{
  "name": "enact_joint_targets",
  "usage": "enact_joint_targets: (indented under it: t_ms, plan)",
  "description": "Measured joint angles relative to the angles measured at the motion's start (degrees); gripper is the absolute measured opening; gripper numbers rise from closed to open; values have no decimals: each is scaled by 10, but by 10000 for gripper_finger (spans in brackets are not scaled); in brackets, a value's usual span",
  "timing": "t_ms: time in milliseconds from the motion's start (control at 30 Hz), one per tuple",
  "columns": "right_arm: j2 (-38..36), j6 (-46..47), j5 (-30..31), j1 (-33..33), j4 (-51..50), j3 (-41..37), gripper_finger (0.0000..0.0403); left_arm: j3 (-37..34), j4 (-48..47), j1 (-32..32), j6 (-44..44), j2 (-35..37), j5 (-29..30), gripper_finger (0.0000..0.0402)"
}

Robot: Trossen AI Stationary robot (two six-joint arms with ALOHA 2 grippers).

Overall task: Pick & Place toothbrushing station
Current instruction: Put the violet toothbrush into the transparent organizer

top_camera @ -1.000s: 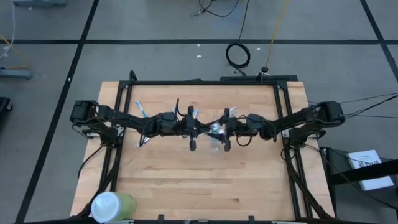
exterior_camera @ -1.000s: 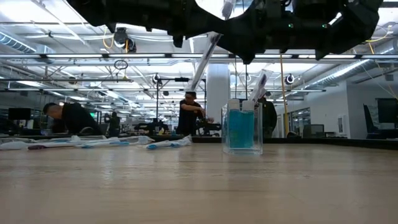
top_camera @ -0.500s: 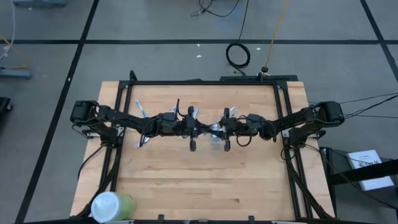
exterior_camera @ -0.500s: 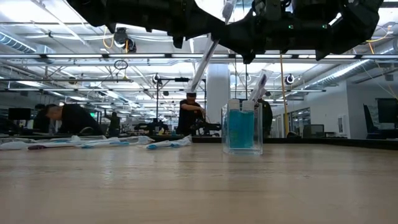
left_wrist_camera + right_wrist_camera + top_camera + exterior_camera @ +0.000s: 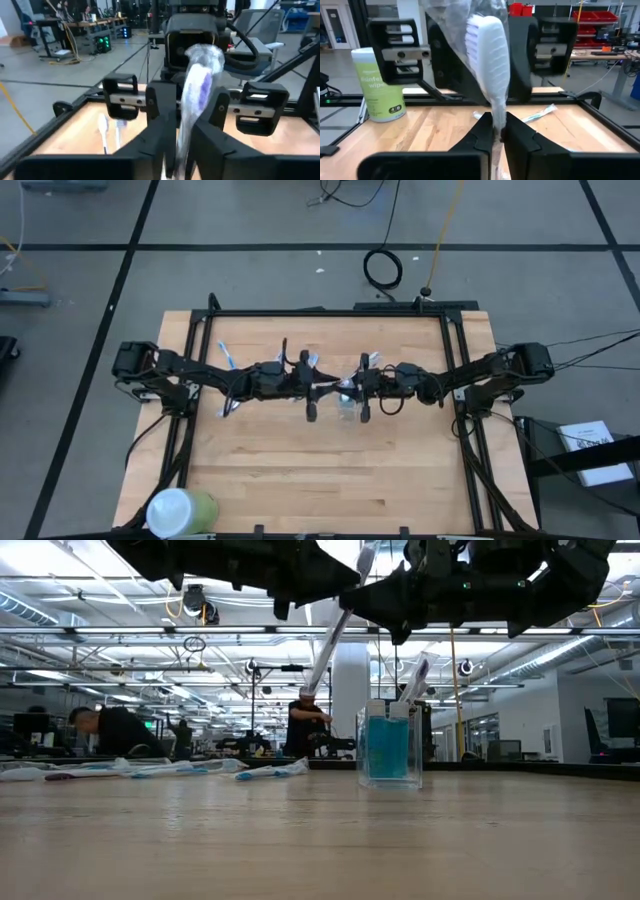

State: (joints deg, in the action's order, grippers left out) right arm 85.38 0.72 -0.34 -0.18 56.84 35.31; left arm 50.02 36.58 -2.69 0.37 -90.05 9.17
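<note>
Above the clear cup [image 5: 389, 745] at mid-table, the right gripper [image 5: 498, 131] has just clamped a wrapped toothbrush [image 5: 489, 55] as the left gripper [image 5: 176, 134] loosens around it: a handover seems underway.

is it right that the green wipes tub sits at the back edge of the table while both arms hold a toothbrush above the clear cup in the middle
Not quite. The high view shows the green wipes tub at the table's front left corner, not the back edge. The rest stands: the left gripper and right gripper meet mid-table, a wrapped toothbrush between them above the clear cup.
</note>
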Motion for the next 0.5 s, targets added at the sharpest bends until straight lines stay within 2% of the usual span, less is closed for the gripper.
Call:
enact_joint_targets:
  t_ms: [167, 267, 400, 500]
  plan:
    - [-15, 5, -3, -13, -44, -1, 16, 3, -5, -10, 11, 31, 1, 159]
    - [-55, 3, 2, -23, -95, -1, 17, 3, -57, -14, 12, 63, 0, 187]
    - [-128, 0, 5, -36, -170, -1, 17, 3, -123, -13, -4, 101, 17, 207]
    - [-168, -4, 46, -41, -189, -23, 17, 1, -151, -13, -11, 112, 57, 207]
